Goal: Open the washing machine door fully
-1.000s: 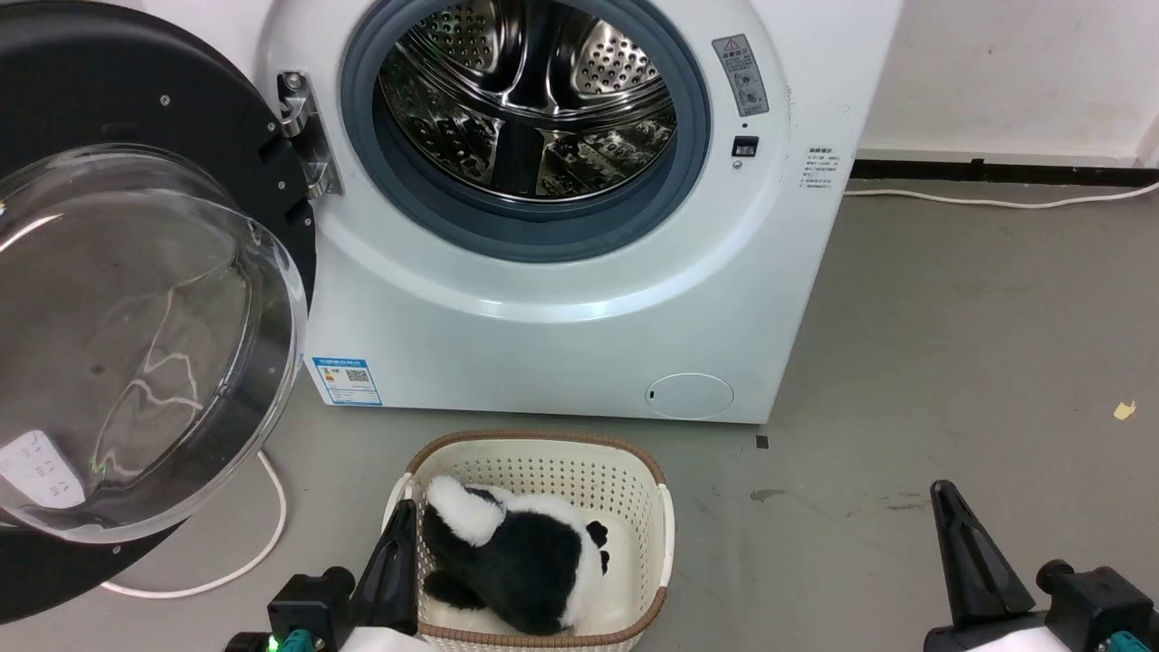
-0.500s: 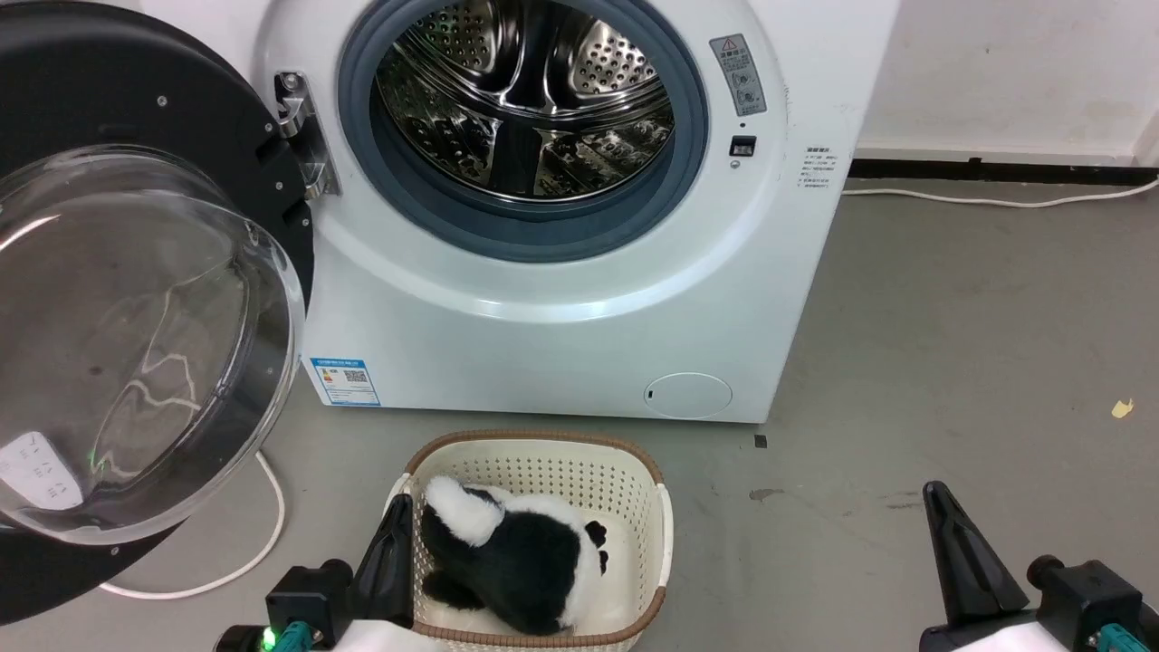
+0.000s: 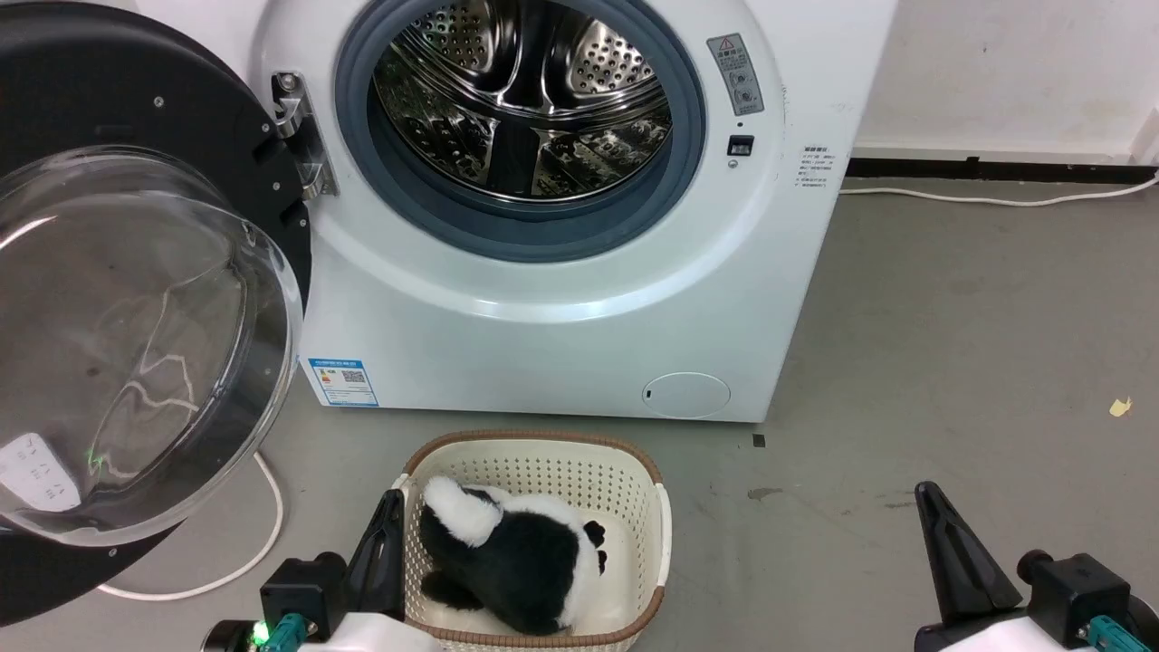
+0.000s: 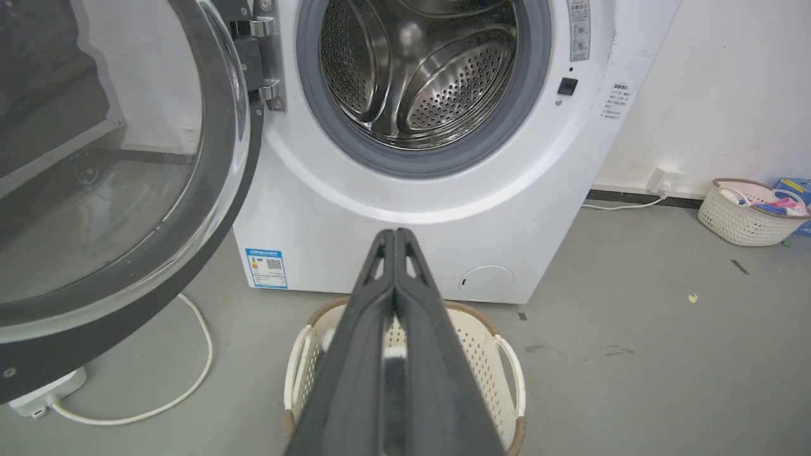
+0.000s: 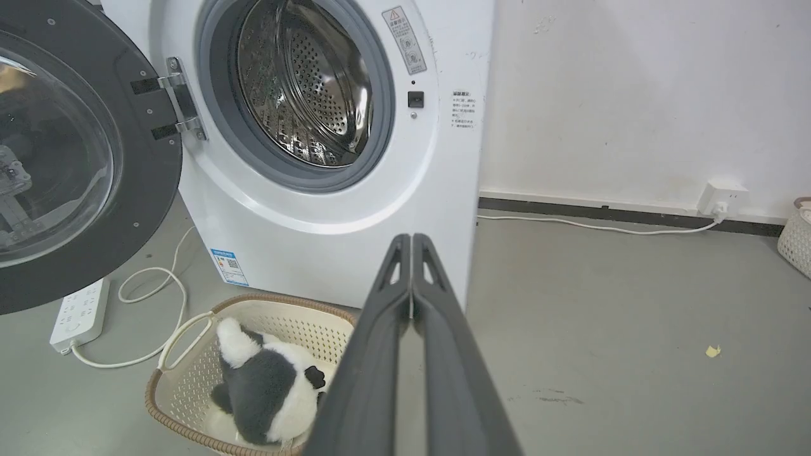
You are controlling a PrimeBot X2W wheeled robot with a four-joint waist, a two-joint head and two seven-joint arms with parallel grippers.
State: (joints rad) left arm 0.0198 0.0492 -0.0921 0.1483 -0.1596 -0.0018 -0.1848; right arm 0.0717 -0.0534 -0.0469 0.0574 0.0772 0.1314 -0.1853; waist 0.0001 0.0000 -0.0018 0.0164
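The washing machine door, a big black disc with a bulging clear glass bowl, stands swung out to the left on its metal hinge, leaving the steel drum exposed. The door also shows in the left wrist view and in the right wrist view. My left gripper hangs low over the basket, shut and empty, its fingers pressed together. My right gripper is low at the right over the floor, also shut on nothing. Neither gripper touches the door.
A cream basket holding a black-and-white plush panda sits before the machine. A white cable runs to a power strip under the door. A small round flap is low on the machine. Another basket stands by the wall.
The whole head view has drifted slightly left. Both grippers have edged a little to the left in it. The door stands where it did.
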